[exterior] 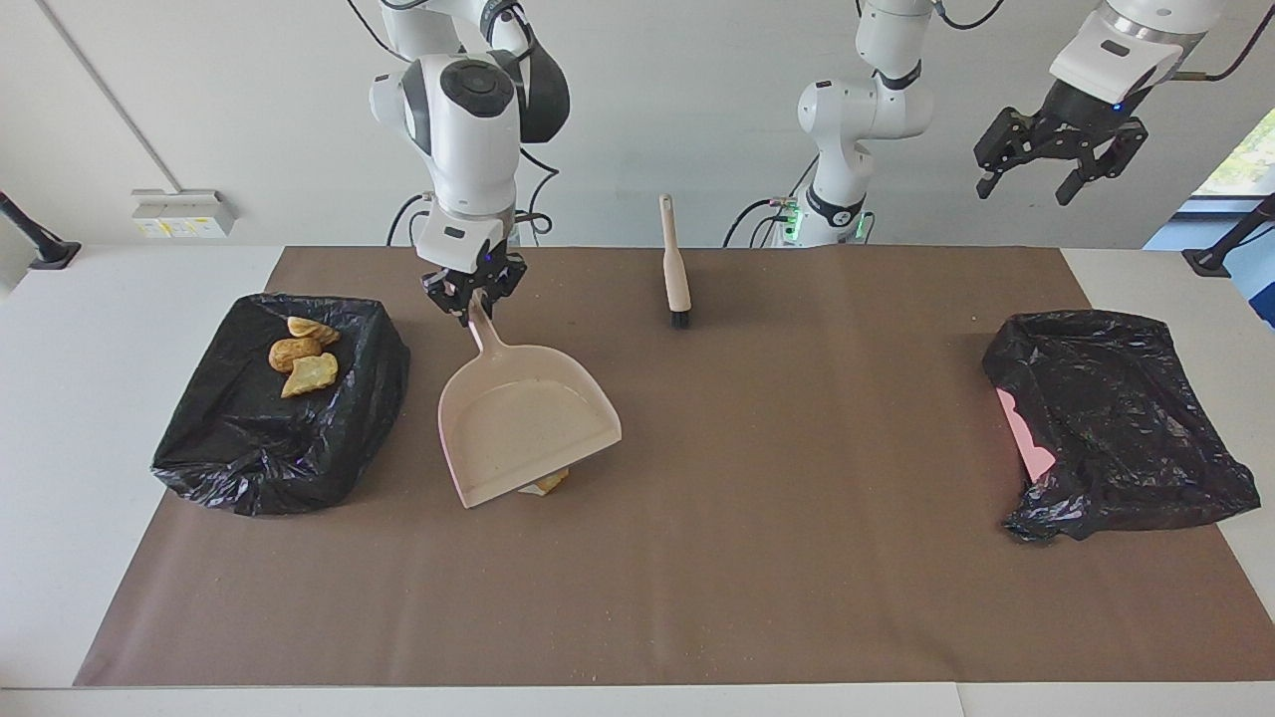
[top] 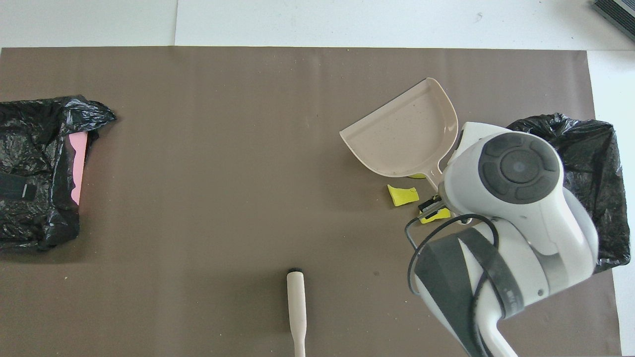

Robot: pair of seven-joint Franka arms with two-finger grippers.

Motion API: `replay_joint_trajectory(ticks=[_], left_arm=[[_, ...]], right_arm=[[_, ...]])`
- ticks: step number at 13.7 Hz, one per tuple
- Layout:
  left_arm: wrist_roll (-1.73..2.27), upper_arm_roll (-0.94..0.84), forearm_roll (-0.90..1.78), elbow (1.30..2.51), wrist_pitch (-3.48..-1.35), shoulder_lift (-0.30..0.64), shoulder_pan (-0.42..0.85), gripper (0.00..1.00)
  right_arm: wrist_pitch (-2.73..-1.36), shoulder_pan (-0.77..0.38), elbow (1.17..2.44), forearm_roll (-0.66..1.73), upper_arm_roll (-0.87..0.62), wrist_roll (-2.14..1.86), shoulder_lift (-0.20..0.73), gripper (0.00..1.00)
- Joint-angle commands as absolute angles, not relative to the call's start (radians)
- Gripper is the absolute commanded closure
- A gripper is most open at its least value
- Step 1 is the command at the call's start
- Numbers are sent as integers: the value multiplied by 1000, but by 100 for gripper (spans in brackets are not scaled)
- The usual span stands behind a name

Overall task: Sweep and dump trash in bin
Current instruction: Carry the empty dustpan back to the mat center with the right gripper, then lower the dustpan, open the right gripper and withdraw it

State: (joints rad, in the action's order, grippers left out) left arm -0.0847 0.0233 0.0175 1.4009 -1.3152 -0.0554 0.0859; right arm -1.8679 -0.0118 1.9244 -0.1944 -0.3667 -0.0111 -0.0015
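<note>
your right gripper (exterior: 472,299) pinches the dustpan (exterior: 523,423) handle, pan over the remaining trash (top: 403,195); three chunks (exterior: 304,357) sit in the bin (exterior: 279,448). left gripper (exterior: 1058,164) waits, spread. next: ground the pan, fetch the brush (exterior: 675,264).

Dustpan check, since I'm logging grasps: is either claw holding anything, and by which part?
The right claw holds the dustpan by the end of its handle. The left claw is open and holds nothing.

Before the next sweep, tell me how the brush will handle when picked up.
The brush probably lifts stiff and light: its handle looks like one slim rigid piece. It lies flat on the mat, so it shouldn't tip. The smooth handle might slip in a loose grip.
</note>
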Motion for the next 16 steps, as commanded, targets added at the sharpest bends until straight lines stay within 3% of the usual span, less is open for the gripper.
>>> replay_joint_trajectory(ticks=[1,4,10,12,14,15,16], left_arm=[[-89,18,0,1420,-1315,-72,74,0],[-86,18,0,1427,-1316,-77,74,0],[-91,17,2,1427,-1304,-80,77,0],[-89,17,2,1428,-1301,-80,77,0],[-89,17,2,1427,-1313,-78,77,0],[-90,18,2,1427,-1313,-78,77,0],[-91,18,2,1427,-1307,-80,77,0]], right_arm=[[-1936,-72,1896,-135,-360,165,78,100],[-1992,-121,1882,-52,-360,320,116,100],[-2094,-277,1779,-51,-360,625,316,100],[-2184,-334,1743,-61,-357,707,388,100],[-2200,-341,1736,-64,-357,713,408,100],[-2203,-338,1738,-64,-357,713,408,91],[-2212,-333,1744,-69,-357,709,408,55]])
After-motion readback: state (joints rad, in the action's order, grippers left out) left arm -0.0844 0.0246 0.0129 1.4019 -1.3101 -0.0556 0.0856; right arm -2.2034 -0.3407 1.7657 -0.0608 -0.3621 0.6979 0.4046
